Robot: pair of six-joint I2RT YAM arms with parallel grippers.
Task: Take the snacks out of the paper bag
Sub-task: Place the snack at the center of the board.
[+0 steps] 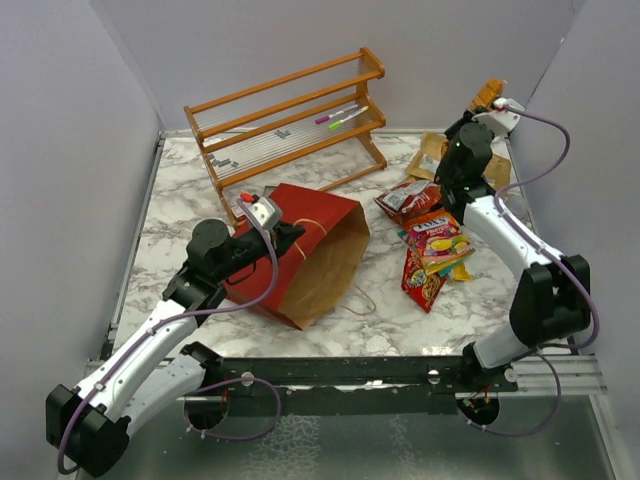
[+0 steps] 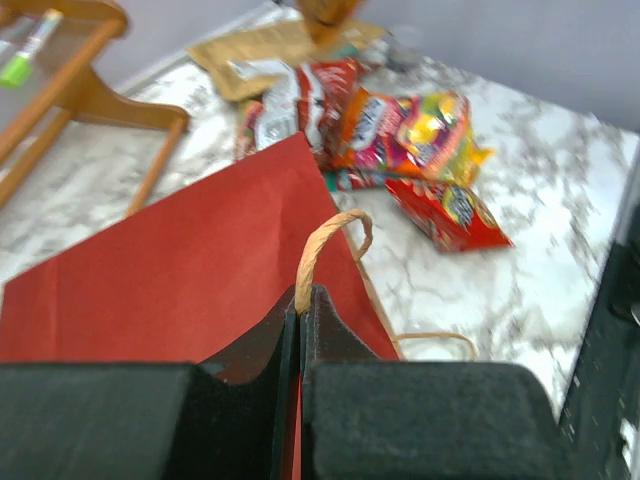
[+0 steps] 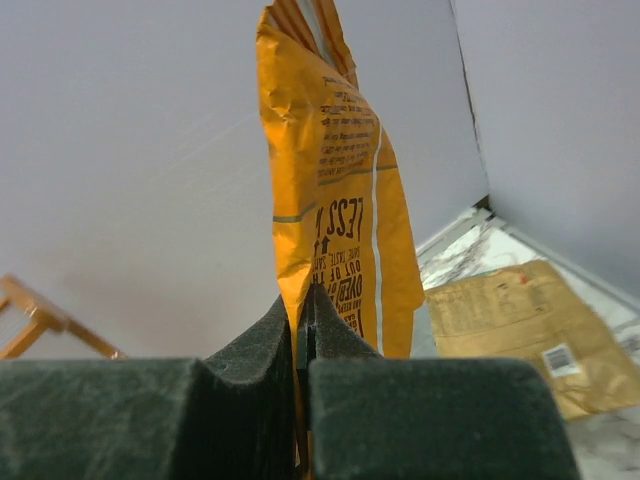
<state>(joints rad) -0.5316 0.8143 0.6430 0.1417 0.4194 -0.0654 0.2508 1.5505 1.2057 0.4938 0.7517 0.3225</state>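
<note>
White marble table [image 1: 180, 200], grey walls on three sides, wooden rack [image 1: 290, 120] at the back. Bag [image 1: 320, 250] lies on its side mid-table, brown mouth facing the near right. What shows of its inside looks bare, but the deep end is hidden. Loose packets [image 1: 435, 245] sit in a heap right of the bag, apart from it. A tan pouch [image 3: 520, 320] lies flat in the back right corner. Risks, as I judge them: the right gripper [image 3: 303, 300] holds the orange packet [image 3: 335, 200] high by one edge only. Slick foil could slide out, and a drop from there could land it against the wall or off the table edge, not with the heap. On the left, the hold is on the cord handle. A pull could tear the rim or fold the mouth shut, trapping anything left inside. Right gripper: jaws pressed together, pinching the packet's lower edge, packet standing upright above them. Left gripper [image 2: 300, 300]: jaws closed on the bag's cord handle [image 2: 325, 240], cord looping up from between them.
</note>
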